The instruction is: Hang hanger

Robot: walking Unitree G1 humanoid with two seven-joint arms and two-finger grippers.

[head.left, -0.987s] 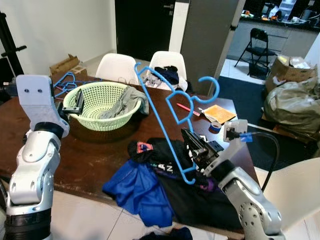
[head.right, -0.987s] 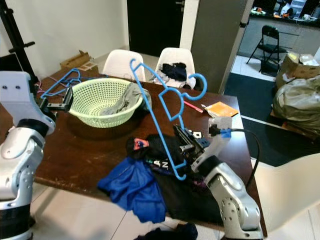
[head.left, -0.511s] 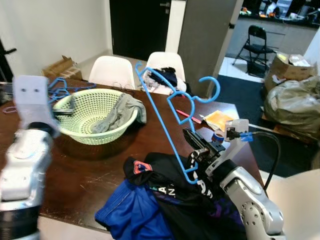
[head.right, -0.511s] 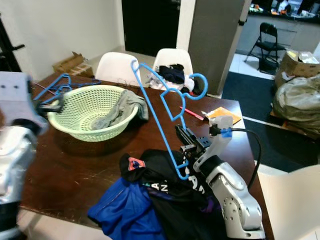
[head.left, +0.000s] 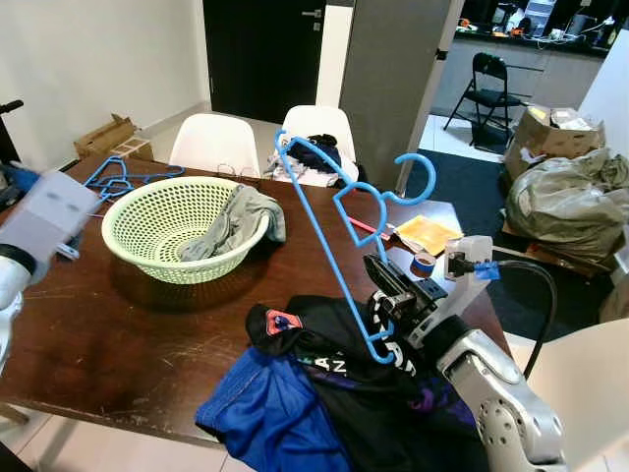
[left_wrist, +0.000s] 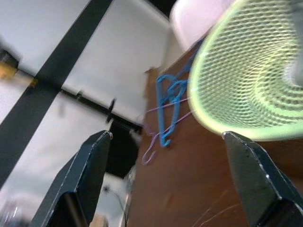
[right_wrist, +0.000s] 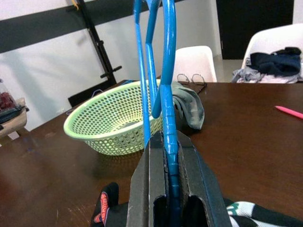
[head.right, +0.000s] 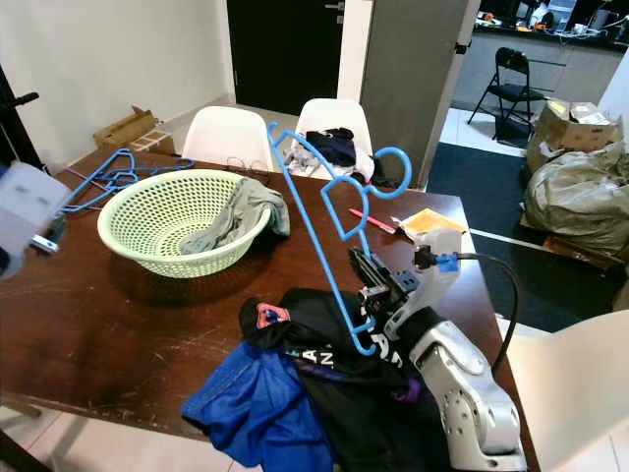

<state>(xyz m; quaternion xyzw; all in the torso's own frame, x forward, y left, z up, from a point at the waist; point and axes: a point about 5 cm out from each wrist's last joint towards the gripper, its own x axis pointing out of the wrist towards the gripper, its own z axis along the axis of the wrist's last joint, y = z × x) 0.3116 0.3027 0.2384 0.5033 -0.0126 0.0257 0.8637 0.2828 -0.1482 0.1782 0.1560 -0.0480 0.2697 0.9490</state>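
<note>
- Right gripper was clamped on the lower corner of the blue hanger, fingers pressed tight on the bar.
- Hanger was thin blue plastic, held tilted above the table, one end uppermost and hook pointing right.
- Under the gripper lay a black garment on top of blue cloth.
- Left gripper was spread wide near the green basket; grey cloth draped over the basket rim.
- More blue hangers lay behind the basket.

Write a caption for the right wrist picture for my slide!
Right gripper shut on a blue hanger, green laundry basket behind on the brown table.
</note>
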